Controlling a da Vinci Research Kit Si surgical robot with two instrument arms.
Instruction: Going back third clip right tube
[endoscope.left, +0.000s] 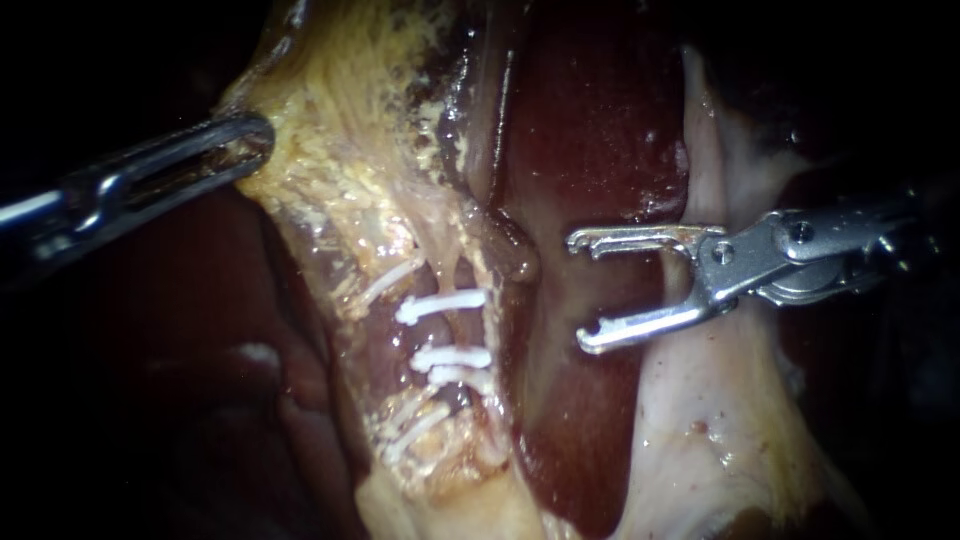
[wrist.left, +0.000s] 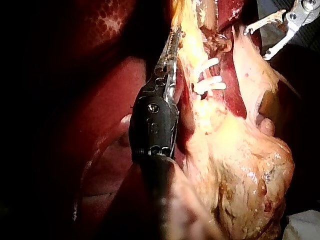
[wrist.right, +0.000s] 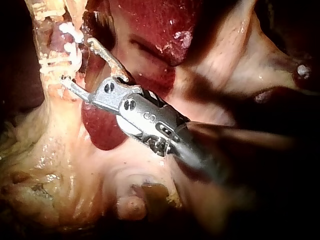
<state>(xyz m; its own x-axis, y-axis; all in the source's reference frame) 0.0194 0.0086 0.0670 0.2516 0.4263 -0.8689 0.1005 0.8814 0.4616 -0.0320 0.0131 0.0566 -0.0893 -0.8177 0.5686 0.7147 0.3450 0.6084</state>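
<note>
Plainly, right instrument (endoscope.left: 582, 292) jaws spread, empty; left instrument (endoscope.left: 255, 135) jaws pinch yellow, fatty tissue (endoscope.left: 330, 120).

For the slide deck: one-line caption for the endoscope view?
Silver right instrument, jaws open and empty, clear of white clips on pale tube; left silver instrument at yellow fatty tissue.

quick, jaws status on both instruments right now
Left instrument: shut on the edge of the yellow tissue.
Right instrument: open, holding nothing, clear of the clips.
</note>
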